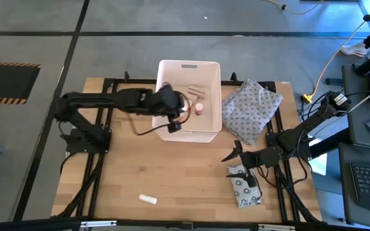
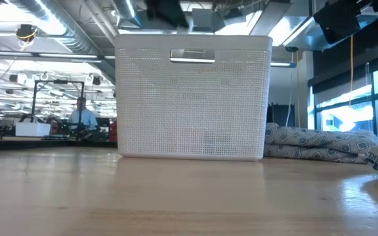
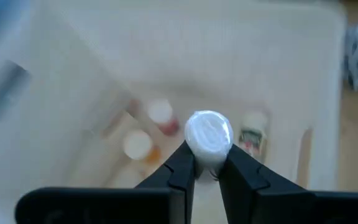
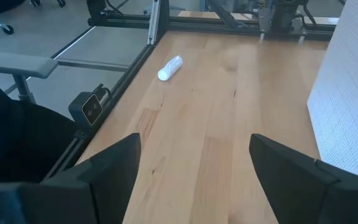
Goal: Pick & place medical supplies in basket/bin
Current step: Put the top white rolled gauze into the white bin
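The white basket [image 1: 189, 70] stands at the table's far middle and fills the low view [image 2: 193, 98]. My left gripper [image 1: 173, 120] hangs over its near left part, shut on a small white-capped bottle [image 3: 208, 133]. Inside the basket lie tan rolls [image 1: 195, 92] and several small bottles [image 3: 161, 112], [image 3: 137, 144], [image 3: 253, 132]. My right gripper [image 1: 231, 154] waits open above the table's right side, near a flat grey packet [image 1: 244, 188]. A white vial [image 1: 148, 199] lies on its side near the table's front edge [image 4: 169, 67]. My left gripper pinches the white-capped bottle just below its cap [image 3: 207, 159], between its two fingertips [image 3: 184, 163]. The fingers slant down from the table's left side. The bottle is lifted clear above the basket's inside, its cap end pointing back toward the gripper.
A large grey dotted cloth bundle [image 1: 250, 109] lies right of the basket, also seen in the low view [image 2: 320, 144]. Bare wood stretches between the basket and the front edge. People and benches show in the room beyond the table.
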Controlling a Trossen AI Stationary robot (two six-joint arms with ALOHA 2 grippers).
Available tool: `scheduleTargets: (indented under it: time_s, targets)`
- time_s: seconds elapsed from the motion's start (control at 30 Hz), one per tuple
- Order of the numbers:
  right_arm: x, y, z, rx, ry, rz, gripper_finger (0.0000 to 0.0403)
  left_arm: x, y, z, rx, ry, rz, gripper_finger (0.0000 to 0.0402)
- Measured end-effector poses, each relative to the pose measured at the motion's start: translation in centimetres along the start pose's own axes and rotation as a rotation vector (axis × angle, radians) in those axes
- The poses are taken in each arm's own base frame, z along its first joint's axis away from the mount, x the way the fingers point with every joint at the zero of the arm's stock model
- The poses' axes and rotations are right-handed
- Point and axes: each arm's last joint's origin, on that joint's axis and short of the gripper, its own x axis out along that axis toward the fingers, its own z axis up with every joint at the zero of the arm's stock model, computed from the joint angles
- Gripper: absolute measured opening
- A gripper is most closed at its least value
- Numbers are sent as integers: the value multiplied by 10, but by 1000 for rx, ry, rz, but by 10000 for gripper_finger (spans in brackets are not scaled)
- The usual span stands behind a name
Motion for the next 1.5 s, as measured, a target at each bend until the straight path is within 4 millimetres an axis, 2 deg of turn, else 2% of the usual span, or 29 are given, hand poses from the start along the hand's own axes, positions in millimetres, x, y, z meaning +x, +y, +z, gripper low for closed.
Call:
scheduleTargets:
  time_s: [0.23, 0.33, 0.43, 0.73, 1.1, 1.3, 1.5]
  targets:
    - [0, 0, 0, 0, 0, 0, 303, 67, 9, -14, -43, 204, -198, 52]
    - [0, 0, 0, 0, -1, 0, 303, 86, 14, -23, -63, 286, -223, 52]
    - [0, 0, 0, 0, -1, 0, 303, 97, 17, -32, -103, 377, -251, 54]
    - [0, 0, 0, 0, 0, 0, 303, 101, 21, -39, -159, 456, -336, 60]
    - [0, 0, 0, 3, -1, 0, 303, 101, 21, -39, -160, 457, -324, 98]
    - [0, 0, 0, 3, -1, 0, 303, 101, 21, -39, -156, 455, -305, 92]
    - [0, 0, 0, 3, -1, 0, 303, 91, 32, -36, -134, 428, -247, 77]
